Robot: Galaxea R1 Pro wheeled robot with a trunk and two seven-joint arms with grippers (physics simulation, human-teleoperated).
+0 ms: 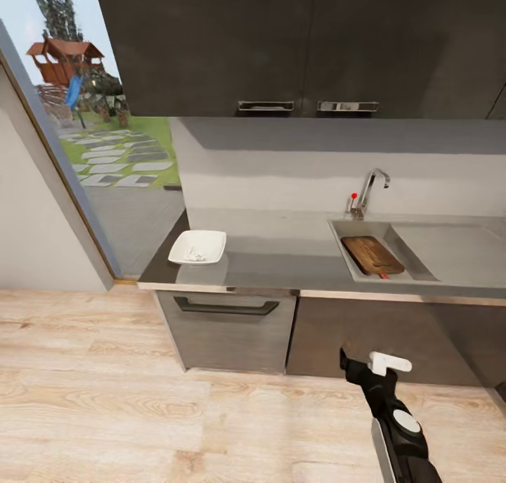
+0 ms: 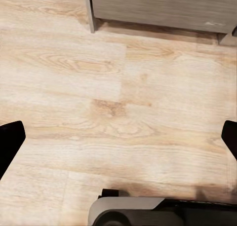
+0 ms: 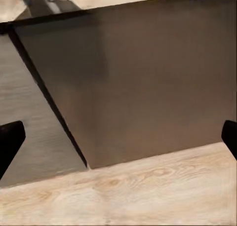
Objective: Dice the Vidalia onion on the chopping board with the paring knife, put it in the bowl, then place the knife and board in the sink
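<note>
Chopping board (image 1: 372, 255): dark brown, lying flat in the basin of the sink (image 1: 416, 238), slot end hard to make out. A sliver of red, apparently the paring knife (image 1: 384, 275), shows at the board's near edge against the basin wall.

Right gripper (image 3: 118, 137): fingers spread wide, black fingertips (image 3: 10, 139) at the two sides of its wrist view, nothing between them. It faces a dark cabinet front (image 3: 148, 83) and the wooden floor (image 3: 123, 196) below it. In the head view the right arm (image 1: 397, 427) rises from the lower edge, black with white parts, its end held low in front of the cabinets, well short of the countertop (image 1: 281, 254).

Left gripper (image 2: 118, 137): fingers likewise apart, empty, pointing down at pale floor planks, with a cabinet's base at the far edge and part of the robot's base (image 2: 163, 211) at the near one.

Bowl (image 1: 197, 247): white, on the countertop's left end, well apart from the sink, with small pale pieces inside.

Faucet (image 1: 370, 191): chrome, red knob, behind the basin.

Head view alone: upper cabinets (image 1: 302, 43), garden outside a window at left.
</note>
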